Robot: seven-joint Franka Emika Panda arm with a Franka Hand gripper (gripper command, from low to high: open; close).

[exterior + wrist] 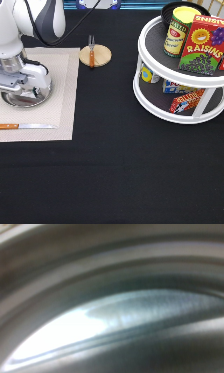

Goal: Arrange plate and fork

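Note:
The shiny silver plate (31,100) lies on the beige placemat (61,85) at the exterior view's left. My gripper (24,89) is down on the plate, and the hand covers most of it. The wrist view is filled from very close by the plate's shiny metal surface (115,310). The fork (91,50), with a brown wooden handle and short silver tines, lies on the round light-wood disc (101,57) just past the placemat's top right corner, well apart from my gripper.
A wooden-handled knife (26,126) lies on the placemat near its bottom edge. A white two-tier turntable (150,97) stands at the right, with a raisins box (205,45), a can (176,32) and packets on it. The table cover is black.

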